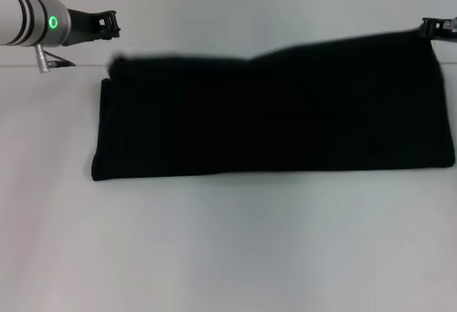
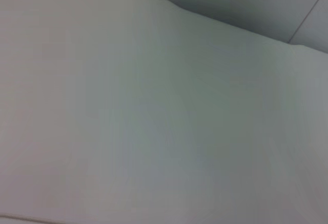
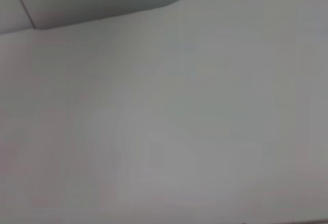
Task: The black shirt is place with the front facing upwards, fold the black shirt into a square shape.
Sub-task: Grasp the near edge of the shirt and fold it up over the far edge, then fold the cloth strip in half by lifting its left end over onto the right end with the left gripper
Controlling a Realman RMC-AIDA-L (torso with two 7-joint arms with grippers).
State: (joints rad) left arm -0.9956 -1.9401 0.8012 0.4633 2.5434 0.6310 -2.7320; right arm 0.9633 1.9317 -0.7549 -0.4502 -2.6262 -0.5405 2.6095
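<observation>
Nearest the robot, the white table [image 1: 228, 255] is a plain matte surface running the whole width of the head view. Farther back lies the black shirt [image 1: 278, 119], folded into a long flat band across the middle and right of the table; no print or label shows, and its far edge rises a little toward the right. Beyond its far left corner hangs the left end effector [image 1: 108, 24] on a silver arm with a green ring light, just apart from the cloth; whether it is open or closed cannot be told. At the far right corner the right end effector [image 1: 437, 28] sits at the frame's edge, right by the shirt's corner; it is nearly closed. Both wrist views show only pale table with grey wall panels behind.
</observation>
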